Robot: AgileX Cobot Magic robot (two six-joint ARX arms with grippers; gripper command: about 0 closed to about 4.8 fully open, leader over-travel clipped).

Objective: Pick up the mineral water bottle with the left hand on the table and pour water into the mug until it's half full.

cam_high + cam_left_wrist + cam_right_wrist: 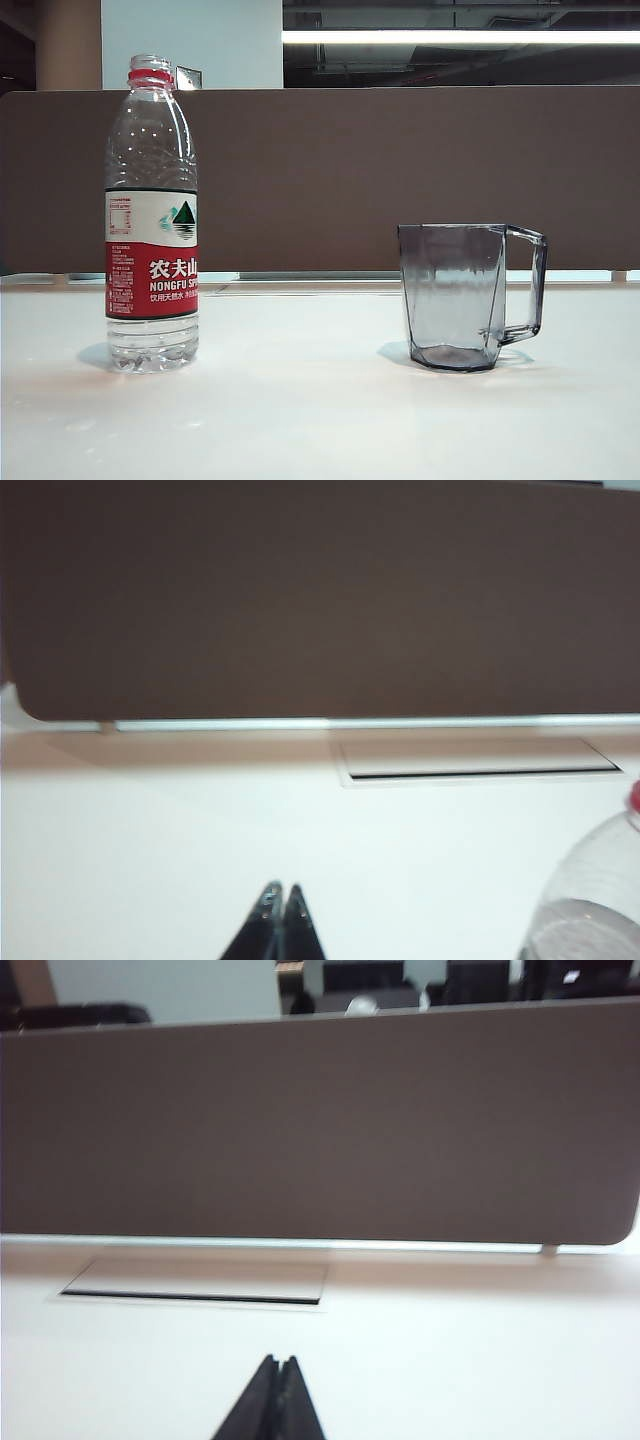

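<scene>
The mineral water bottle [151, 215] stands upright and uncapped at the left of the white table [300, 410], with a red neck ring and a white-and-red label. Its shoulder [585, 905] shows at the edge of the left wrist view. The grey-tinted faceted mug [462, 295] stands to the right, handle pointing right, and looks empty. Neither arm shows in the exterior view. My left gripper [282, 890] is shut with nothing in it, over bare table beside the bottle. My right gripper [279, 1362] is shut and empty too; the mug is out of its view.
A brown partition [400, 170] runs along the table's far edge. A rectangular cable flap [480, 760] is set into the tabletop just in front of it, and the flap [195, 1280] also shows in the right wrist view.
</scene>
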